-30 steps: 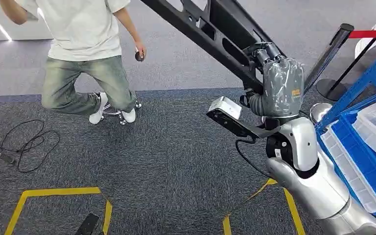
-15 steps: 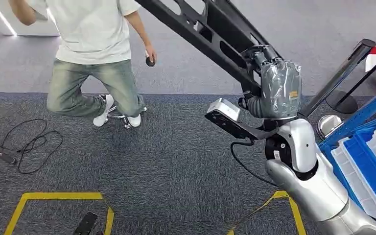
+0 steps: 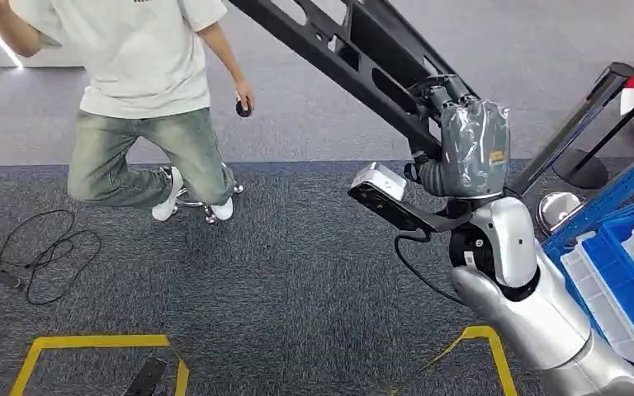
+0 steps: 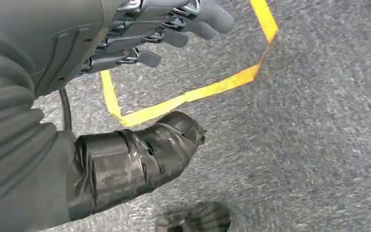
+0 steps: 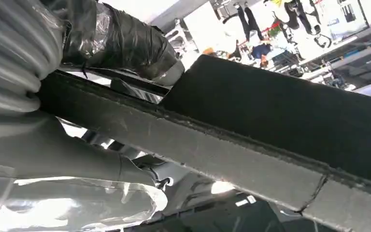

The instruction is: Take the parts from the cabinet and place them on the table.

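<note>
My right hand (image 3: 472, 148), wrapped in clear plastic, is raised in front of me and grips a long black frame part (image 3: 338, 49) that slants up to the left across the head view. In the right wrist view the same black part (image 5: 251, 130) runs across close up, with the taped thumb (image 5: 121, 43) lying against it. In the left wrist view my left hand (image 4: 101, 58) hangs over the grey carpet, fingers (image 4: 174, 24) spread and the taped thumb (image 4: 140, 154) apart from them, holding nothing.
A blue cabinet (image 3: 627, 190) with white and blue bins (image 3: 619, 280) stands at the right. A stanchion post (image 3: 574, 124) stands beyond it. A person (image 3: 144, 91) holding a small dark object (image 3: 243, 107) sits ahead left. A cable (image 3: 41, 247) and yellow tape (image 3: 91, 342) lie on the carpet.
The whole picture has shifted a little, so the camera moved. The person has shifted on the stool. My right hand still grips the black part in the same pose.
</note>
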You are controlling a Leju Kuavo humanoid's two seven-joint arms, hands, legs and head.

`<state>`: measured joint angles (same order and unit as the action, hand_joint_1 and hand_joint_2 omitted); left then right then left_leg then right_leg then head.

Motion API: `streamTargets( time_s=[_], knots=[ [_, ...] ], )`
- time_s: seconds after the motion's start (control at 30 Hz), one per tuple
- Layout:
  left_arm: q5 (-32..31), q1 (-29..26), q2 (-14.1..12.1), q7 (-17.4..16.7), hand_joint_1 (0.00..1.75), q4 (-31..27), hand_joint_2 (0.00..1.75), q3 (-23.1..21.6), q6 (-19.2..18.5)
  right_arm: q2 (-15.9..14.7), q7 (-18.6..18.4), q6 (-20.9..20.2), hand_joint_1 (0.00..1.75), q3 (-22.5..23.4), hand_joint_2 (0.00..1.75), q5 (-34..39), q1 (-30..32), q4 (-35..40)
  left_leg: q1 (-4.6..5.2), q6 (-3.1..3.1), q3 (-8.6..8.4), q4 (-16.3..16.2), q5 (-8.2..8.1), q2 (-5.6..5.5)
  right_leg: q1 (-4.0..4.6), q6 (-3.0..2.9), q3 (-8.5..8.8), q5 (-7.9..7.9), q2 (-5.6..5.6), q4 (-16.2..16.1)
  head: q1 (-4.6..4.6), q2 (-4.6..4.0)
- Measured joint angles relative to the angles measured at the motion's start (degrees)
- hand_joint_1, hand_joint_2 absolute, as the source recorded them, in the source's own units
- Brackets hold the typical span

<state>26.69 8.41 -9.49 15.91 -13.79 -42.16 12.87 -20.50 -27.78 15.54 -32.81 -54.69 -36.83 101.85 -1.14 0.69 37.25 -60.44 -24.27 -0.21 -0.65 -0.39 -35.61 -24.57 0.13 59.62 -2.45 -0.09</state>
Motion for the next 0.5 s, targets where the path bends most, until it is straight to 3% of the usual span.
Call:
streamTargets(
  time_s=[0.03, 0.07, 0.1, 0.2, 0.23, 0.3, 0.33, 0.37, 0.4, 0.47, 0.5],
  knots=[
    [0.02, 0.15, 0.00, -0.07, 0.00, 0.00, 1.75, -0.04, -0.02, 0.00, 0.00, 0.11, 1.75, 0.00, 1.75, 0.00, -0.07, 0.00, 0.38, -0.31, 0.02, 0.85, -1.72, 0.06, 0.09, 0.27, -0.02, 0.05, -0.08, 0.08, 0.06, 0.00],
    [0.00, 0.32, 0.00, -0.04, 0.00, 0.00, 1.75, -0.07, -0.02, 0.00, 0.00, 0.31, 1.75, 0.00, 1.75, 0.00, -0.09, 0.00, 0.72, -1.07, -0.06, 0.82, -1.68, 0.03, 0.13, 0.62, -0.33, 0.12, -0.04, -0.06, 0.00, 0.00],
    [-0.13, 0.29, 0.00, 0.13, 0.00, 0.00, 1.75, -0.07, -0.02, 0.00, 0.00, 0.33, 1.75, 0.00, 1.75, 0.00, -0.03, -0.02, 0.80, -1.60, -0.14, 0.84, -0.64, -0.23, 0.10, 0.96, -0.30, 0.06, -0.10, -0.11, 0.17, 0.00],
    [-0.18, 0.19, 0.00, 0.20, 0.00, 0.00, 1.75, -0.11, -0.02, -0.02, 0.00, 0.37, 1.75, 0.00, 1.75, -0.18, 0.08, 0.00, 0.45, -2.61, -0.83, 1.72, -0.10, -0.50, -0.07, 1.86, -0.31, -0.78, -0.30, 0.40, 0.07, 0.00],
    [-0.33, 0.28, 0.00, 0.24, 0.00, 0.00, 1.75, -0.20, -0.04, -0.02, 0.00, 0.39, 1.75, 0.00, 1.75, -0.33, 0.03, 0.00, 0.51, -2.92, -1.02, 1.87, -0.05, -0.70, 0.01, 1.89, -1.19, -2.62, -0.24, 2.75, 0.28, 0.00],
    [-1.23, 0.38, 0.00, 0.13, 0.00, 0.00, 1.75, -0.50, -0.35, 0.07, 0.00, 0.99, 1.75, 0.00, 1.75, -0.61, 0.21, 0.00, 0.66, -3.21, -0.95, 1.82, -0.08, -1.06, 0.10, 1.93, -5.11, -6.92, -0.21, 11.37, 0.33, 0.00],
    [-1.49, 0.35, 0.00, 0.06, 0.00, 0.00, 1.75, -0.81, -0.53, 0.07, 0.00, 1.29, 1.75, 0.00, 1.75, -0.70, 0.46, -0.02, 0.74, -3.30, -0.91, 1.79, -0.12, -1.29, 0.10, 1.97, -6.93, -8.19, -0.21, 15.18, 0.26, 0.00],
    [-1.57, 0.25, 0.00, -0.09, 0.00, 0.00, 1.75, -0.98, -0.70, 0.07, 0.02, 1.47, 1.75, 0.00, 1.75, -0.77, 0.81, -0.02, 0.78, -3.34, -0.92, 1.72, -0.15, -1.64, 0.10, 1.98, -7.84, -8.21, -0.21, 17.06, 0.31, 0.00],
    [-1.60, 0.17, 0.00, -0.15, 0.00, 0.00, 1.75, -1.09, -0.79, 0.07, 0.04, 1.51, 1.75, 0.00, 1.75, -0.79, 1.13, -0.04, 0.78, -3.33, -0.94, 1.66, -0.16, -2.12, 0.10, 1.90, -7.43, -7.00, -0.20, 16.12, 0.28, 0.00],
    [-1.68, 0.19, 0.02, -0.15, 0.00, 0.00, 1.75, -1.18, -0.94, 0.07, 0.13, 1.55, 1.75, 0.00, 1.75, -0.81, 1.27, -0.04, 0.78, -3.27, -0.98, 1.51, -0.20, -3.19, 0.06, 1.59, -3.28, -2.30, 0.06, 7.72, 0.31, 0.00],
    [-1.71, 0.20, 0.02, -0.15, 0.00, 0.00, 1.75, -1.20, -0.98, 0.07, 0.20, 1.60, 1.75, 0.00, 1.75, -0.90, 1.21, -0.04, 0.75, -3.12, -0.93, 1.37, -0.30, -3.61, 0.01, 1.37, -0.70, -0.19, 1.63, 2.66, 0.33, 0.00]
  ],
)
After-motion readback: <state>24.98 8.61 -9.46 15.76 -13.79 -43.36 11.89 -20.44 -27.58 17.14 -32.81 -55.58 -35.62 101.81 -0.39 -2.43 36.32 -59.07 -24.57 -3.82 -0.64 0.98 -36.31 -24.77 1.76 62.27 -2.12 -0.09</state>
